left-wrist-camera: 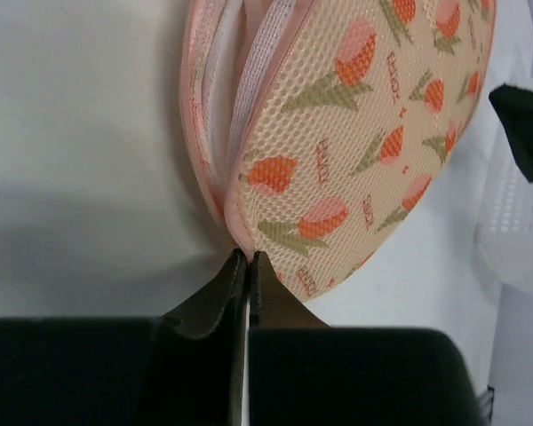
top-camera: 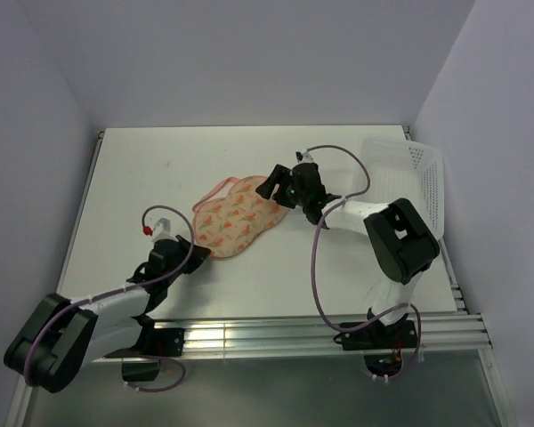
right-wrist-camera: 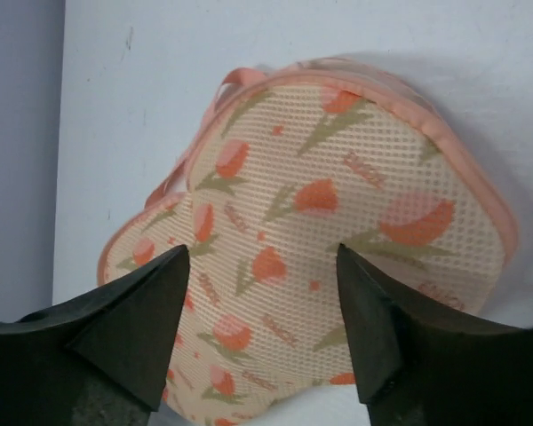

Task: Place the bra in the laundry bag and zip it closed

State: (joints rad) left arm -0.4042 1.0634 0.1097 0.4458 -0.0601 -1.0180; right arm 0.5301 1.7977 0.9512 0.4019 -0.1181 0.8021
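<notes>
The laundry bag (top-camera: 238,216), peach mesh with orange tulips and pink trim, lies at the table's middle. Its lid is down, but the left wrist view (left-wrist-camera: 364,133) shows the side seam gaping, with pale layers in the gap. I cannot tell whether those layers are the bra or the lining; no bra shows elsewhere. My left gripper (top-camera: 206,252) is shut and pinches the bag's pink rim at its near end, as its own view (left-wrist-camera: 247,257) shows. My right gripper (top-camera: 277,188) is open and empty above the bag's far right end; its fingers straddle the patterned top (right-wrist-camera: 338,204) in its own view (right-wrist-camera: 262,257).
A white perforated basket (top-camera: 416,176) stands at the table's right edge, just behind the right arm; it also shows in the left wrist view (left-wrist-camera: 515,222). The bag's pink loop (right-wrist-camera: 235,82) points away from the right gripper. Walls close the table on three sides.
</notes>
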